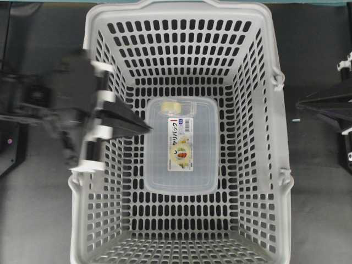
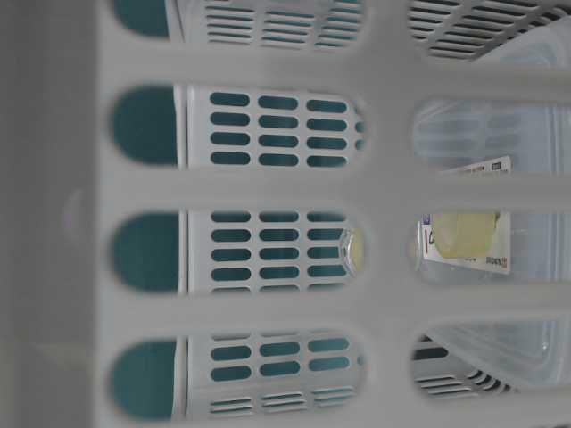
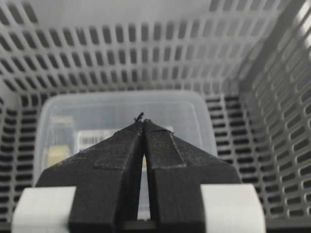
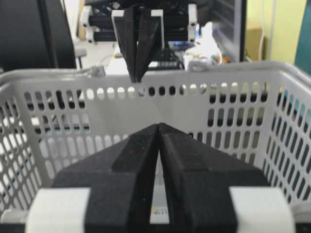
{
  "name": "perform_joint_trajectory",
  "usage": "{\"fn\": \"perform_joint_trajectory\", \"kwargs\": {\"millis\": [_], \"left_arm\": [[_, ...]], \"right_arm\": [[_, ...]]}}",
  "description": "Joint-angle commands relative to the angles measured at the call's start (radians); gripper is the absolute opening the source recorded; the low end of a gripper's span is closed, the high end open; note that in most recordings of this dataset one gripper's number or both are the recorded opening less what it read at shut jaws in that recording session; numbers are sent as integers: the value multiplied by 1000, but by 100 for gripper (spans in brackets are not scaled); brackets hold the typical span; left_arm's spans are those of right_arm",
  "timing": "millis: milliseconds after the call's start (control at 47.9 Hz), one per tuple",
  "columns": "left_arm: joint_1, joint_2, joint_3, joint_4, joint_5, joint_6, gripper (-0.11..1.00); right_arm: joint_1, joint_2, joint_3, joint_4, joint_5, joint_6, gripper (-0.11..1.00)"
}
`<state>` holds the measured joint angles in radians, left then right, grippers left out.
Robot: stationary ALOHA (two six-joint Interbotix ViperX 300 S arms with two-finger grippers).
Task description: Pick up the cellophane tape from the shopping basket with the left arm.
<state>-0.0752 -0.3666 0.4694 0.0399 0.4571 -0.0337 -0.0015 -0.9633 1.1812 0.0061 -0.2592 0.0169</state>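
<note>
The cellophane tape [image 1: 177,106] is a small clear roll with a pale yellowish ring, sitting in a little clear holder; in the overhead view it lies at the 12 o'clock end of the food box [image 1: 181,165], apparently on or just under its clear lid (which of the two I cannot tell). That box is a clear rectangular tub with a white printed label, and it rests on the slotted floor in the middle of the shopping basket [image 1: 258,71], a light grey one with slotted walls. The left gripper [image 1: 147,127] reaches in over the basket's 9 o'clock wall, its black triangular fingers pressed together with nothing between them, the tip hanging just at the box's 9 o'clock edge and near the tape without touching it. The right gripper [image 4: 159,127] sits outside the basket on the 3 o'clock side, also closed and empty. The left wrist view shows the box beyond the closed fingertips and the tape at the left of it, beside the label; the table-level view looks through the blurred basket wall and catches a yellowish patch [image 2: 462,234] by the label. The right wrist view also shows both grippers facing each other across the rim. Counted: one tape, one box, one basket, two grippers.
</note>
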Motion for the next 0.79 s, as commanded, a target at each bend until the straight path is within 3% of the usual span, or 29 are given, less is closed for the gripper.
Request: {"fn": "perform_joint_trajectory", "kwargs": {"millis": [0, 104, 376, 501, 584, 772], "left_arm": [[-11, 63, -97, 5, 72, 0, 0], [-18, 117, -152, 5, 109, -5, 0], [-20, 189, -230, 5, 169, -12, 0], [-21, 236, -267, 5, 232, -14, 2], [-20, 282, -299, 5, 301, -17, 16], [-21, 396, -387, 5, 411, -38, 72]], "right_arm": [[6, 5, -21, 2, 12, 0, 3], [23, -3, -23, 2, 20, 2, 15], [37, -29, -26, 2, 40, 0, 73], [46, -35, -28, 3, 40, 0, 77], [52, -37, -28, 2, 40, 0, 76], [66, -37, -28, 2, 38, 0, 76]]}}
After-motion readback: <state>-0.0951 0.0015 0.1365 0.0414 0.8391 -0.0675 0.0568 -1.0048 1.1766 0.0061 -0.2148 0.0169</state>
